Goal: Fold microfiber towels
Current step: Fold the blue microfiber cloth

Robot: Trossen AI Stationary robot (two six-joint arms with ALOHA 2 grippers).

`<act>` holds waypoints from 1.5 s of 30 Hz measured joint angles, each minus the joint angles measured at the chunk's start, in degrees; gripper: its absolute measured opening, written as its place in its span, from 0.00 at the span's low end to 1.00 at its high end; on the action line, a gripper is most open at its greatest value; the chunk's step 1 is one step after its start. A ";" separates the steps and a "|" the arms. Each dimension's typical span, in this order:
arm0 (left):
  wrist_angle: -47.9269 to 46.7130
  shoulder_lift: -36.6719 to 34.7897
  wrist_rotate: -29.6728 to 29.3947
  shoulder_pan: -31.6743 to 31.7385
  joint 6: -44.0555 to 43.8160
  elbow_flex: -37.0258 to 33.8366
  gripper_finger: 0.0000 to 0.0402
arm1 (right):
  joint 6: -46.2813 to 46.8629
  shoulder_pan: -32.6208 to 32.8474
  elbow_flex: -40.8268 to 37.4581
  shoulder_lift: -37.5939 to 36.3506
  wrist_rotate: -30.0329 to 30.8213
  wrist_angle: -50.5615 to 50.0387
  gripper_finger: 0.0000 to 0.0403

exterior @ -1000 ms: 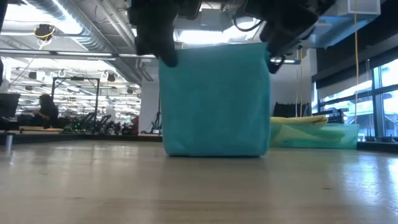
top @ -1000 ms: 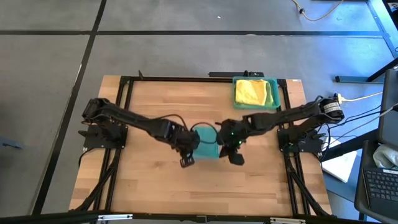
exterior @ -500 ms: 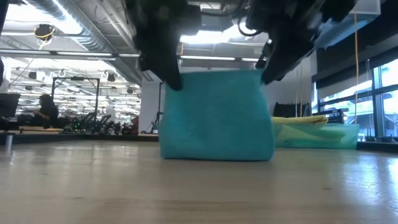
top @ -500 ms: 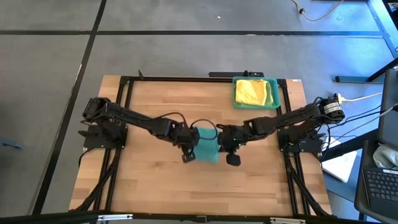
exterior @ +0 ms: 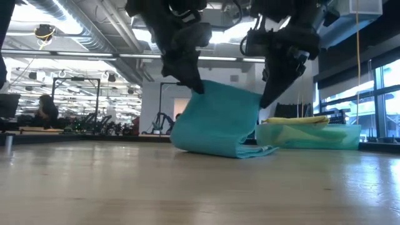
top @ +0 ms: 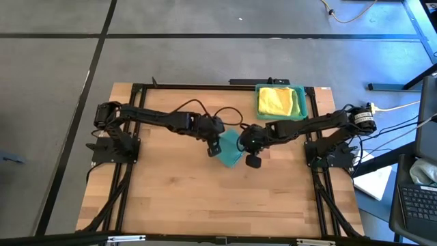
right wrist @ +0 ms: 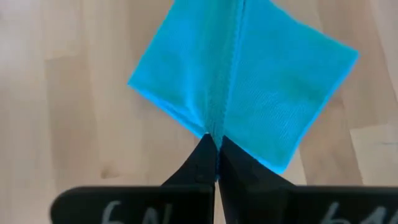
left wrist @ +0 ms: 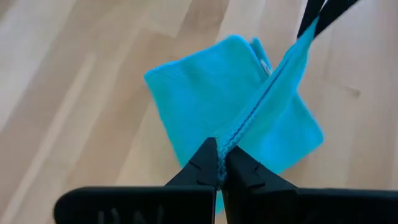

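Note:
A teal microfiber towel (top: 229,147) is at the table's middle, held up by its top edge between my two grippers. My left gripper (exterior: 195,86) is shut on the left end of that edge. My right gripper (exterior: 265,97) is shut on the right end. The towel (exterior: 215,122) slants down from them, and its lower part (exterior: 247,150) lies doubled on the wood. A yellow towel (top: 278,100) lies in the teal tray (top: 301,102) at the far right. My left gripper pinches the towel's top edge at its left corner (left wrist: 231,144) between its two fingers, slanting down from above. The hemmed edge (left wrist: 273,81) runs straight to the other gripper. The cloth hangs below, its lower part on the table. My right gripper pinches the top edge at the right corner (right wrist: 214,127) between its two fingers, slanting down from above. The cloth spreads out below the fingers and slopes down to the table.
The tray (exterior: 312,134) with the yellow towel stands just behind and to the right of the teal towel. Bare wood (top: 205,198) stretches toward the near edge and to the left. Black frame rails (top: 136,123) run along the table's sides.
Both grippers have gone toward the table's far edge and somewhat down, still shut on the top corners. The towel hung upright like a curtain with its bottom on the wood. It now slants, and its lower part has doubled onto the table.

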 joint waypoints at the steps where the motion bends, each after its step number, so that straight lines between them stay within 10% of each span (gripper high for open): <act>1: 0.74 0.16 0.00 0.39 0.69 0.02 0.00 | 0.00 -0.28 0.00 0.26 0.02 -0.22 0.01; 45: 34.83 14.96 5.77 6.36 12.74 0.11 0.00 | 14.22 -0.16 -0.39 2.22 4.94 -21.38 0.01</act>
